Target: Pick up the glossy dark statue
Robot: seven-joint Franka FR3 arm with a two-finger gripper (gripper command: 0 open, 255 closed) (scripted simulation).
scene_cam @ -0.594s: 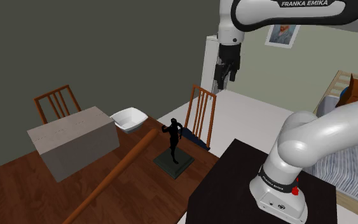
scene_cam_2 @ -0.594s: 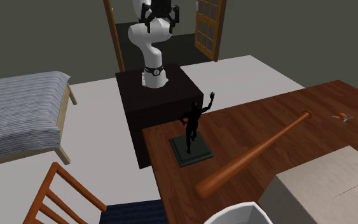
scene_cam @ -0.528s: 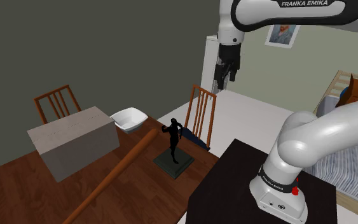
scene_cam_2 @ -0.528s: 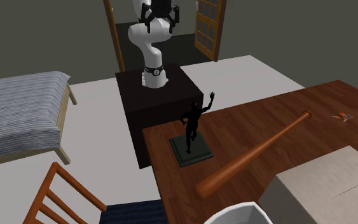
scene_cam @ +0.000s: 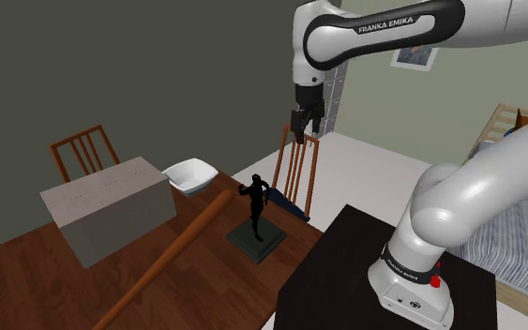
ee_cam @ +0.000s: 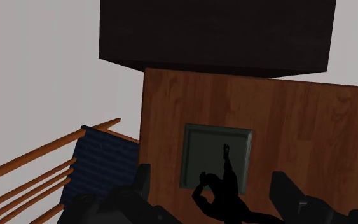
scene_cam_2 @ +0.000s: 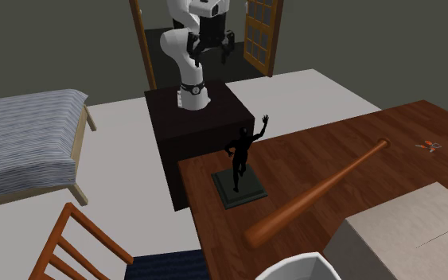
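The glossy dark statue (scene_cam: 256, 208), a black figure with one arm raised, stands upright on a dark square base (scene_cam: 257, 240) near the wooden table's corner. The statue (scene_cam_2: 243, 156) is beside the dark stand in the second exterior view. My black gripper (scene_cam: 303, 125) hangs high above the table, up and to the shoulder view's right of the statue, pointing down with its fingers apart. The gripper (scene_cam_2: 215, 49) sits near the arm's top. In the wrist view the statue (ee_cam: 222, 189) lies far below, between the open fingers (ee_cam: 140, 184), which touch nothing.
A long wooden baseball bat (scene_cam: 173, 255) lies across the table (scene_cam: 27, 281) beside the statue. A pale box (scene_cam: 107, 208) and a white bowl (scene_cam: 191, 175) sit further back. Wooden chairs (scene_cam: 295, 171) stand at the table's edges. A bed (scene_cam_2: 23, 143) is nearby.
The arm has swung toward the shoulder view's left and lower, bringing the gripper closer above the chair and statue. The statue has not moved.
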